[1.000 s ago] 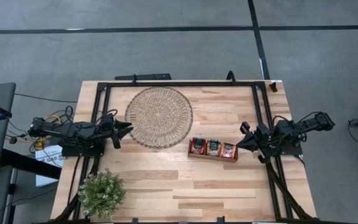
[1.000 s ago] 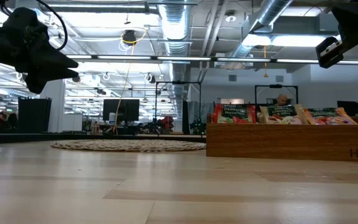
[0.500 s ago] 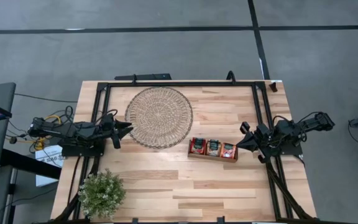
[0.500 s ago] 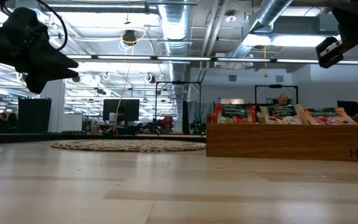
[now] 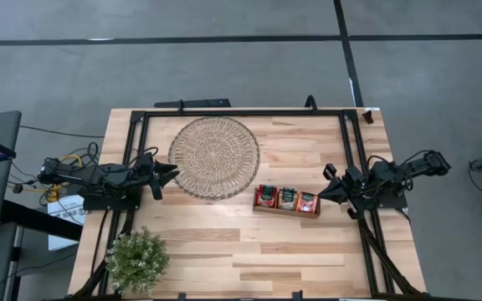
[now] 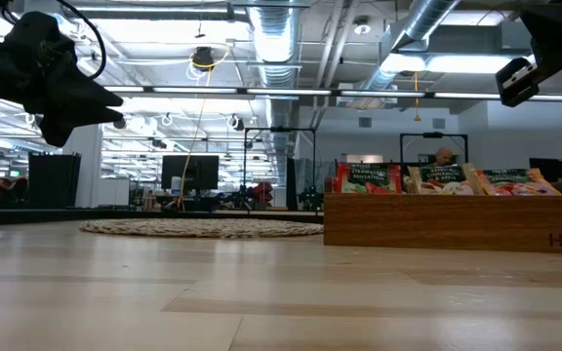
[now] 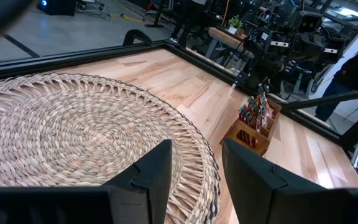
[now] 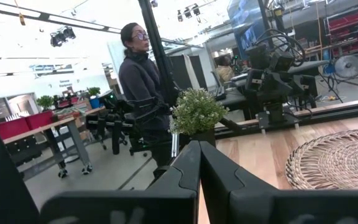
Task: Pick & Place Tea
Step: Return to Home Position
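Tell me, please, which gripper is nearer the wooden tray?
Right: the right gripper hangs beside the wooden tray; the left gripper sits beyond the wicker mat.

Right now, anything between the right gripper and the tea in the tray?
Nothing visible. The right gripper, shut, hangs off the near end of the tray, above its rim; the tea stands in all three compartments, open from above. Left gripper waits beside the mat.
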